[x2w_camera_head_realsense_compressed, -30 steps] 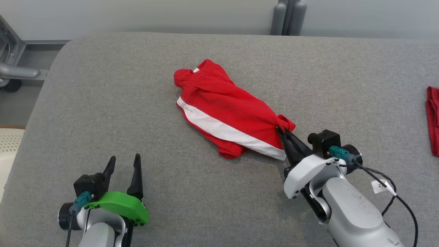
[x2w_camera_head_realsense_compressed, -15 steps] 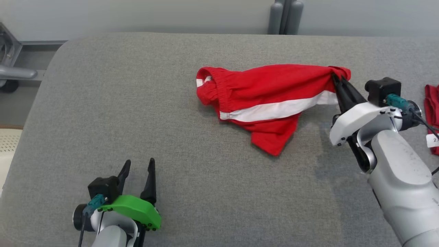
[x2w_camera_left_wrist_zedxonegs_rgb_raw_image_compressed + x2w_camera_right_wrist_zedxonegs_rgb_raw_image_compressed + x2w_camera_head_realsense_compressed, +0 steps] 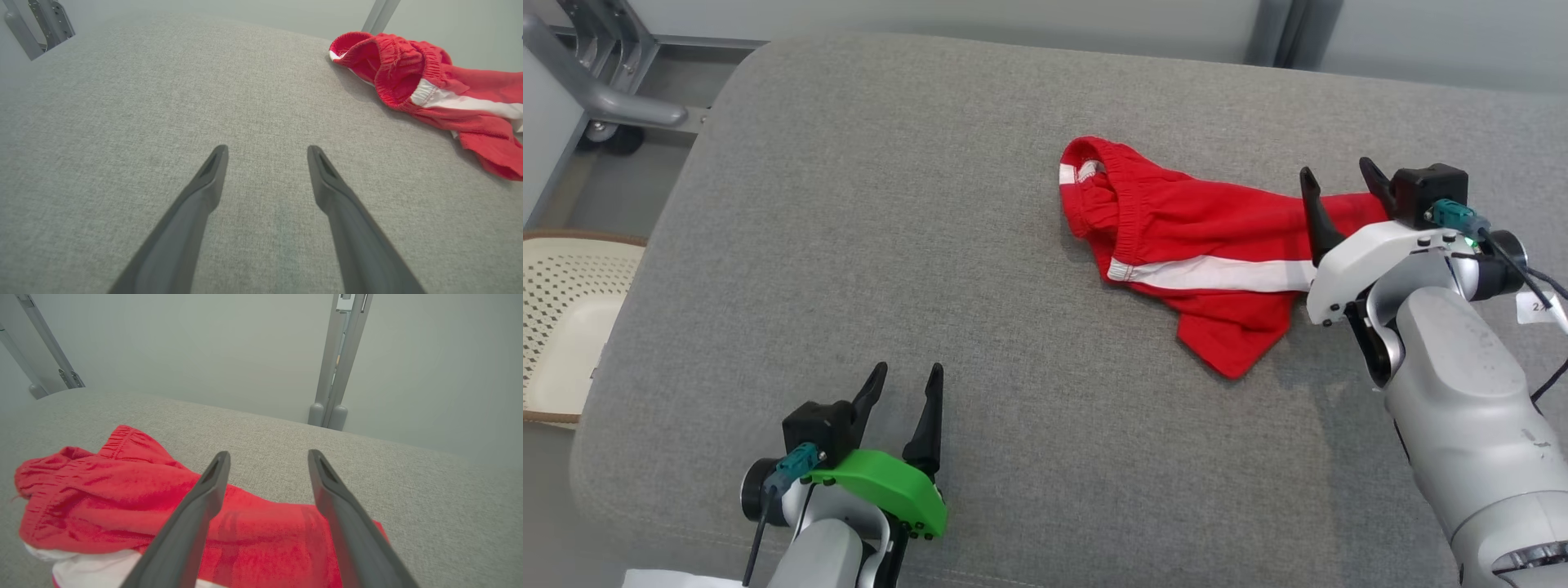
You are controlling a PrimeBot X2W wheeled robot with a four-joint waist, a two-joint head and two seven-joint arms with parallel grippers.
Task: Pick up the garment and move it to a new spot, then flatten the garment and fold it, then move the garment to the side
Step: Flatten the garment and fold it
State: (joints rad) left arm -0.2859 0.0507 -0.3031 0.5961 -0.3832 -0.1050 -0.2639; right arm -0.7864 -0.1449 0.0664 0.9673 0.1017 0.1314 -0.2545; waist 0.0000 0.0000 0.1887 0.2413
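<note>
Garment: crumpled red fabric shorts with a white side stripe [image 3: 1201, 245], lying on the grey padded fabric table [image 3: 890, 204] toward 2 o'clock in the head view.
Right gripper [image 3: 1338, 173]: jaws spread wide, holding nothing, over the shorts' 3 o'clock end.
Left gripper [image 3: 908, 374]: jaws apart, empty, at 7 o'clock, well apart from the shorts.

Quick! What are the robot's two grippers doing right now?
Left gripper: open, empty.
Right gripper: open above the red shorts, holding nothing.

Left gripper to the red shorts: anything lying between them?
Nothing. In the head view the stretch from the left gripper to the red shorts is bare grey fabric surface.
</note>
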